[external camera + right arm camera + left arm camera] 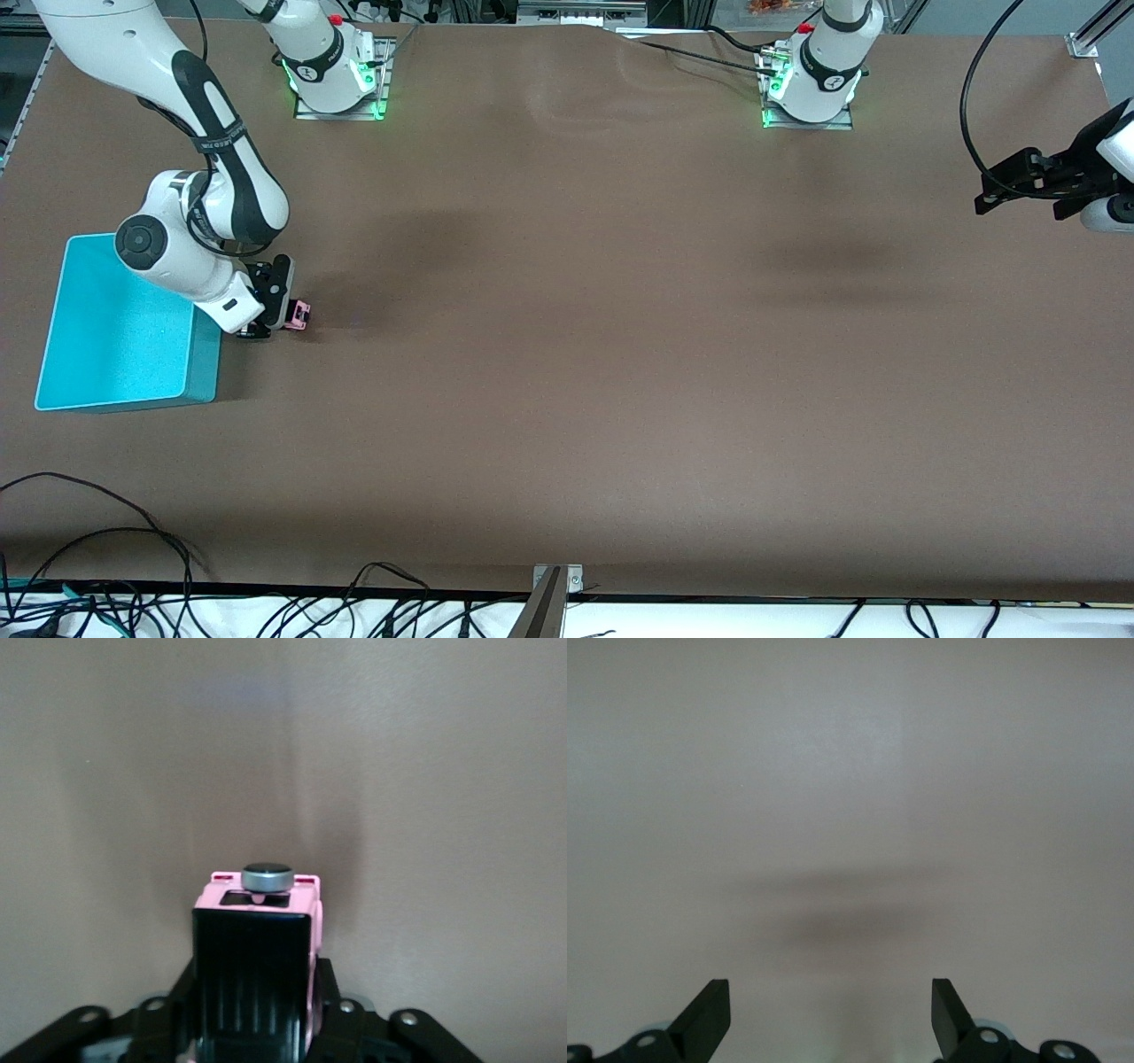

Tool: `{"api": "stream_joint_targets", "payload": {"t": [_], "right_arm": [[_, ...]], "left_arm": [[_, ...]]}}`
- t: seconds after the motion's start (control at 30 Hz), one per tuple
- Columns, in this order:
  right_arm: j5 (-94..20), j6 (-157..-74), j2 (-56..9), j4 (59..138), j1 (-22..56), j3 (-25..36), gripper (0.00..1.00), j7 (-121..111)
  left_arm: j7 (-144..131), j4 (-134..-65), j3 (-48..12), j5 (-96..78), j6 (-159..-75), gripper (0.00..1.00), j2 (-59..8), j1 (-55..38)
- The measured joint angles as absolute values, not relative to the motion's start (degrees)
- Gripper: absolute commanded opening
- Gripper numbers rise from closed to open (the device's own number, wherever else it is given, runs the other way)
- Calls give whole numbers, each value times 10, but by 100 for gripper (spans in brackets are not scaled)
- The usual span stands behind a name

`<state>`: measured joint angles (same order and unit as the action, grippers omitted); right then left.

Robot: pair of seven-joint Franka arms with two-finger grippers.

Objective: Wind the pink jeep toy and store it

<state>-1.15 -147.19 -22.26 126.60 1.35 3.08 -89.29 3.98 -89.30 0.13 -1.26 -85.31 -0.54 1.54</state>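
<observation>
Free room and obstacles. The brown surface (585,354) is lying open across its middle and toward the left arm's end. At the right arm's end, the turquoise bin (124,319) is standing as the one fixed obstacle; the right gripper (276,310), its fingers closing on the pink jeep toy (300,314), is sitting just beside the bin, apparently low at the surface. The left gripper (831,1014) is waiting with fingers spread above bare surface.

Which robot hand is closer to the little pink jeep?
The right one. The right gripper is shut on the pink jeep toy, beside the turquoise bin. The left gripper waits open over the left arm's end of the table.
</observation>
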Motion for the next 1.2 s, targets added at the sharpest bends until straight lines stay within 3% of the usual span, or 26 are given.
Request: {"api": "stream_joint_targets", "payload": {"t": [0.33, 0.67, 1.2], "right_arm": [[-11, -1438, -150, 1260, 15, 23, 6, -909], [-11, -1309, -58, 1243, 10, 27, 6, -965], [-11, -1276, -48, 1244, -111, 42, 6, -1153]], "left_arm": [[40, -889, 2, -13, -853, 100, -10, 21], [40, -888, 2, -13, -853, 100, -11, 21], [40, -885, 2, -13, -853, 100, -11, 22]]}}
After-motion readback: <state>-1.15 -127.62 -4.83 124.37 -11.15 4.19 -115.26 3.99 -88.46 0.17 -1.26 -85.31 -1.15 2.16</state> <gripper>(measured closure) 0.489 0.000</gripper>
